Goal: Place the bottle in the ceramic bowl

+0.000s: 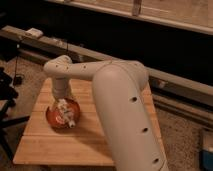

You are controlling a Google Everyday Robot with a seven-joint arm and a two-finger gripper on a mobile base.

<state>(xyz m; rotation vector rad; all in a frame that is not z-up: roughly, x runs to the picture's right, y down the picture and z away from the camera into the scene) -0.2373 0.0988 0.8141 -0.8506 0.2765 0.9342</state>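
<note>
My arm's big white forearm fills the lower right of the view and rises toward the middle, then bends at the elbow and runs left to a rounded wrist joint. From there the last link drops straight down. The gripper (65, 114) hangs at its end, pointing downward, its jaws spread wide with nothing clamped between them.

Dim, warm-toned scene, soft all over.
Light falls from above onto the wooden table (45, 142) and the pale arm (122, 110), which shows mild glare along its upper curve. The wall behind sinks into near black, and the floor at the left is murky. The gripper (65, 114), over the bowl (54, 119), blurs into pale smudges; edges everywhere are fuzzy.
</note>
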